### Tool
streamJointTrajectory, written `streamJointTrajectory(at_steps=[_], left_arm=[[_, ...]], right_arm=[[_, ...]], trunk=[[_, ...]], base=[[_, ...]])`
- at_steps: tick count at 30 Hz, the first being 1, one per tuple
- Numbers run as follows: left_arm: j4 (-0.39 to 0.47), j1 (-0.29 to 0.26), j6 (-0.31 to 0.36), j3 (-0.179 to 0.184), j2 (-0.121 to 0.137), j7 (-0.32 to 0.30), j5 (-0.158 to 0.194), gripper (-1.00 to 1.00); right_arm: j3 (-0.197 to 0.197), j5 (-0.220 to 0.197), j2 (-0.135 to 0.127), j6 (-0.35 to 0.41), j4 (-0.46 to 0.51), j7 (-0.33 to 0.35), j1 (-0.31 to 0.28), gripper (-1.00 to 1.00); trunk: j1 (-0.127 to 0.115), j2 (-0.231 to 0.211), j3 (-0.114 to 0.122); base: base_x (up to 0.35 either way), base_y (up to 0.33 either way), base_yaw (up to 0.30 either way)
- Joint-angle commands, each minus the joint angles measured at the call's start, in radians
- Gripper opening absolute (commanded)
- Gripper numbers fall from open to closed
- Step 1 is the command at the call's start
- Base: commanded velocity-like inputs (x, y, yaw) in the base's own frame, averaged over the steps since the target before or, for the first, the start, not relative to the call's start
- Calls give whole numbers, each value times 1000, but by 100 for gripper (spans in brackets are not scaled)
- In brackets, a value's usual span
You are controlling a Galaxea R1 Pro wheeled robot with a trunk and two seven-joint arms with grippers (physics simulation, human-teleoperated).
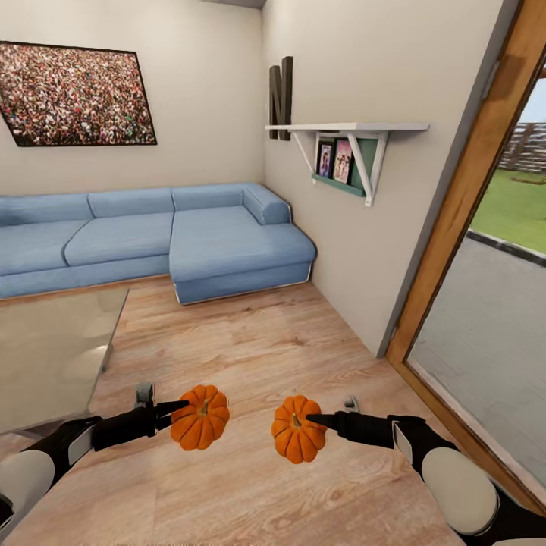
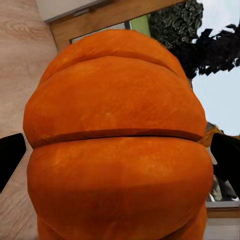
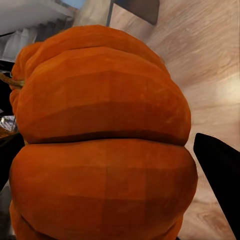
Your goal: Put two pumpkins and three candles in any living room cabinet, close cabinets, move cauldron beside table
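Note:
Two orange ribbed pumpkins hang above the wooden floor low in the head view. My left gripper (image 1: pixel 182 418) is shut on the left pumpkin (image 1: pixel 200 417), whose ribs crowd the left wrist view (image 2: pixel 117 145) between the black fingertips (image 2: pixel 10 160). My right gripper (image 1: pixel 315 428) is shut on the right pumpkin (image 1: pixel 297 430), seen close up in the right wrist view (image 3: pixel 100 140) beside a black finger (image 3: pixel 220 175). The candles, cabinet and cauldron are out of view.
A glass-topped coffee table (image 1: pixel 53 356) stands at the left. A blue corner sofa (image 1: pixel 152 239) lines the far wall. A white wall shelf (image 1: pixel 349 136) juts out at the right, beside a wood-framed glass door (image 1: pixel 462 227). Wooden floor (image 1: pixel 258 334) lies ahead.

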State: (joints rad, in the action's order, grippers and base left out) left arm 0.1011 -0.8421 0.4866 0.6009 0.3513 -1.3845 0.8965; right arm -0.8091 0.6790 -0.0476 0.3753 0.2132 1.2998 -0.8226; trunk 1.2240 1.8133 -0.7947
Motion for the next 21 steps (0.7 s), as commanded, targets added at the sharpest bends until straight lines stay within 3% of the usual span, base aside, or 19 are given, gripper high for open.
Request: streamJointTrajectory(at_steps=[1, 21], left_arm=[[0, 0, -1, -7, 0, 0, 1, -100], [-1, 0, -3, -7, -1, 2, 1, -100]], right_arm=[[-2, -1, 0, 0, 0, 0, 2, -100], [-3, -1, 2, -1, 0, -8, 3, -100]], trunk=[[0, 0, -1], [0, 0, -15]], base=[[0, 0, 260], [0, 0, 260]])
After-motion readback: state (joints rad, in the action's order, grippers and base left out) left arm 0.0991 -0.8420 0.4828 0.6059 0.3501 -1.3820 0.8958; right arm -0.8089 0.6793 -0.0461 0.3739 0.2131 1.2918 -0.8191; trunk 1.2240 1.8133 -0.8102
